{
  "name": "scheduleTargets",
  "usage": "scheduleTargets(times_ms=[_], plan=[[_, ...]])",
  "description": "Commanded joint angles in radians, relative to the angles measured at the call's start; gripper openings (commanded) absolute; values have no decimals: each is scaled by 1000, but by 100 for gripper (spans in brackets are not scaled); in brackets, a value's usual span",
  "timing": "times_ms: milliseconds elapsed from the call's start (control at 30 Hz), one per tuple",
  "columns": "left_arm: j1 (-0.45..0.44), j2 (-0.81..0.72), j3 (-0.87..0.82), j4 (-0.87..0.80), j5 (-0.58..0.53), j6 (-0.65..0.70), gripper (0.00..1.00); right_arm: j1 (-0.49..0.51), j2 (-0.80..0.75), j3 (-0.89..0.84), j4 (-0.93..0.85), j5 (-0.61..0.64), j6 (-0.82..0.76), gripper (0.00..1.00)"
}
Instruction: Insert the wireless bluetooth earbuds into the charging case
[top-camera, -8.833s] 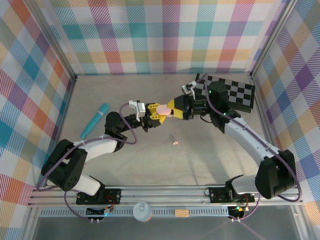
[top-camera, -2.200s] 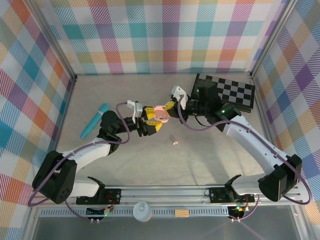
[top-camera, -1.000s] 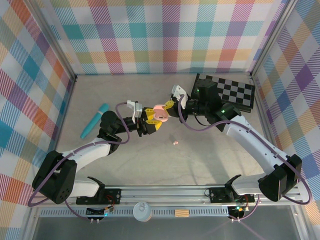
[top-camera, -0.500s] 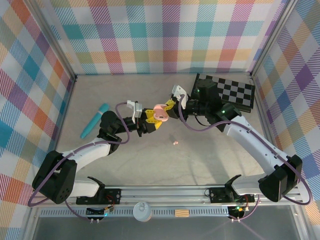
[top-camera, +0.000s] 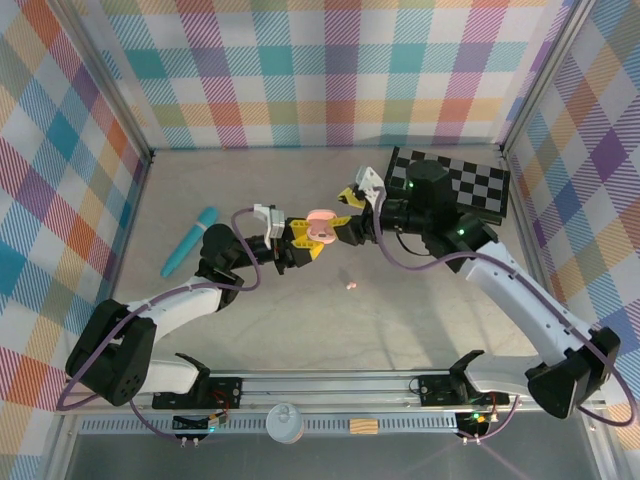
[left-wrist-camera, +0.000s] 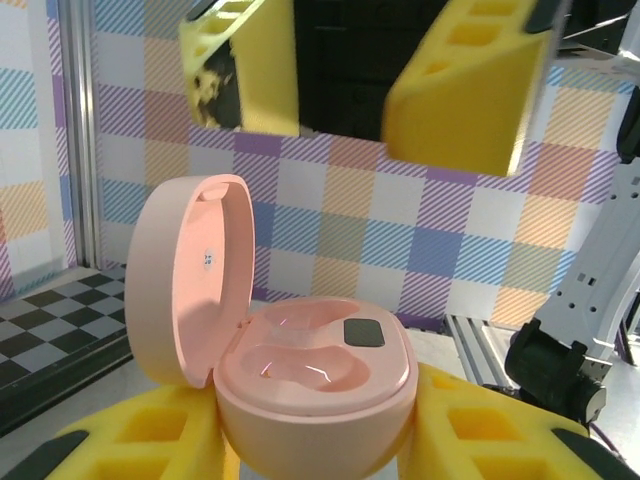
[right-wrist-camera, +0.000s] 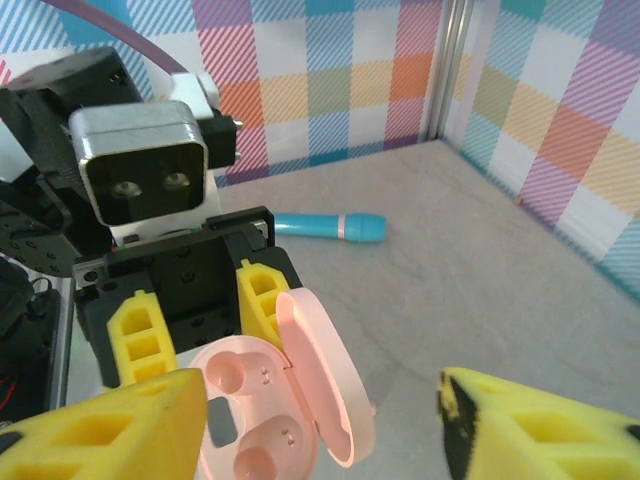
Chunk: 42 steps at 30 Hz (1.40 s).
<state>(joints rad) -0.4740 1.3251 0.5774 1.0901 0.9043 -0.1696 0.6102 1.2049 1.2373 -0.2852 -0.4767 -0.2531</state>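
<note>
Top external view: L gripper is clamped on the pink charging case, near ctr of the table. R gripper sits just beside the case at 3 o'clock, jaws apart, nothing between them. 1 pink earbud lies on the table at 5 o'clock from the case, apart from both grippers. Teal tube lies at 9 o'clock, well apart. Checkerboard is at 2 o'clock, partly under the R arm.

Left wrist view: case is pinched between 2 yellow pads, w/ lid open and upright on the 9 o'clock side. R gripper's 2 yellow fingers hang at 12 o'clock w/ a wide gap, not touching the case.
</note>
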Motion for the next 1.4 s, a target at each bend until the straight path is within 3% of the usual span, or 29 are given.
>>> scheduleTargets(times_ms=[0,267,433,667,1000,1367], plan=[[18,4,-17,94,-4,13,38,-15,-85,-56,82,4,107,64],[50,-26,-55,143,-4,-10,38,-241,-238,-308,272,-27,556,66],[61,-32,-63,169,8,-30,38,-336,-197,-466,304,6,816,63],[73,-30,-65,210,14,-58,38,-304,-30,-534,239,39,1013,62],[87,-36,-76,232,17,-80,37,-136,219,-561,241,116,1245,58],[96,-40,-76,231,24,-87,37,-67,359,-519,265,133,1288,58]])
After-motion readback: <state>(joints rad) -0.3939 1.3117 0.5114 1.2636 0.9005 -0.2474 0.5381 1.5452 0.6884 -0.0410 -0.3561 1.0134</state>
